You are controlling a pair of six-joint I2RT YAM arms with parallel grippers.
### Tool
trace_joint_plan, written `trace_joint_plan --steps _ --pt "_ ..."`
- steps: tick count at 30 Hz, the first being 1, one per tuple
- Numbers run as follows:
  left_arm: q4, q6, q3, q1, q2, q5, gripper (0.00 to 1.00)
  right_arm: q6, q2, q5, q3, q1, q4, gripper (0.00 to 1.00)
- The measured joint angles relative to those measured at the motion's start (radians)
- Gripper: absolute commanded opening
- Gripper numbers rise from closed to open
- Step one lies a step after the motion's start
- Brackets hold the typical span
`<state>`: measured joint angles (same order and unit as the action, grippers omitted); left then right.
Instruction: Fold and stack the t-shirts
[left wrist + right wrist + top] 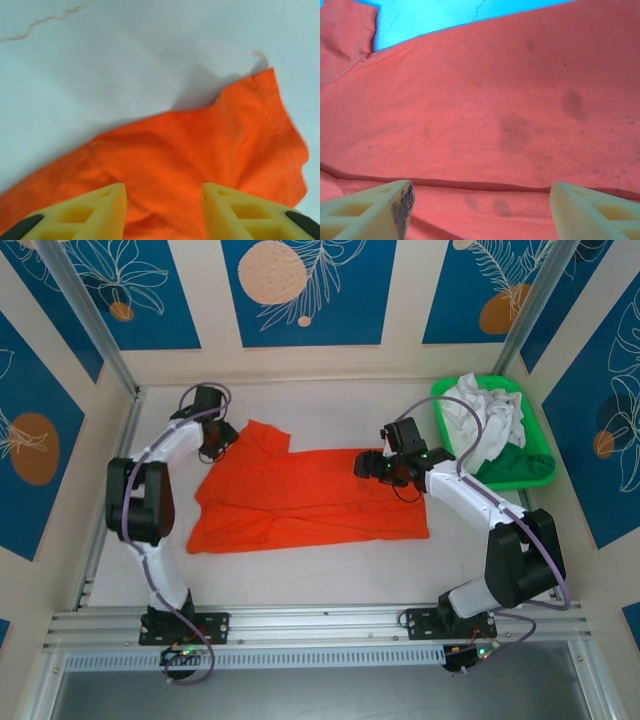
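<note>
While the orange-red t-shirt (310, 502) lies spread mid-tabletop (300, 575), left pincer (162, 192) hangs with jaws parted over its far-left sleeve, right pincer (480, 187) wide apart over its right part, neither gripping. White t-shirt (487, 408) crumpled in green tray (532, 472), far right.

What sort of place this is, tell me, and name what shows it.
Probably a robot lab test cell, not a home: left arm and right arm bolted to an aluminium rail, printed blue panels as walls, an orange t-shirt spread on the table.
</note>
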<state>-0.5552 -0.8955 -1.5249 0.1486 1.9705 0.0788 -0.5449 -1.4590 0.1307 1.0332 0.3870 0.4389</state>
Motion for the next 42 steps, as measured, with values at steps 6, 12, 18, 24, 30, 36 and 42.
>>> trace_joint_plan --steps 6,12,18,24,30,36,42 --pt "-0.121 -0.039 -0.168 0.017 0.148 0.041 0.35 0.000 0.002 0.017 -0.008 0.000 -0.007 0.72" --pt "-0.207 -0.042 -0.254 0.017 0.234 0.066 0.35 -0.003 0.010 0.023 -0.058 -0.002 -0.016 0.72" --pt "-0.245 -0.041 -0.312 0.016 0.296 0.080 0.33 -0.013 0.025 0.026 -0.114 -0.002 -0.031 0.72" --pt "-0.265 -0.034 -0.339 0.014 0.326 0.087 0.22 -0.030 0.050 0.031 -0.142 -0.003 -0.034 0.72" --pt "-0.273 -0.015 -0.341 0.013 0.328 0.086 0.00 -0.031 0.055 0.031 -0.141 -0.010 -0.035 0.72" --pt "-0.264 -0.013 -0.331 0.013 0.322 0.083 0.00 -0.031 0.000 0.038 -0.064 -0.055 -0.033 0.72" --pt "-0.232 -0.012 -0.251 0.011 0.272 0.071 0.00 -0.052 -0.190 0.063 0.131 -0.188 -0.012 0.65"
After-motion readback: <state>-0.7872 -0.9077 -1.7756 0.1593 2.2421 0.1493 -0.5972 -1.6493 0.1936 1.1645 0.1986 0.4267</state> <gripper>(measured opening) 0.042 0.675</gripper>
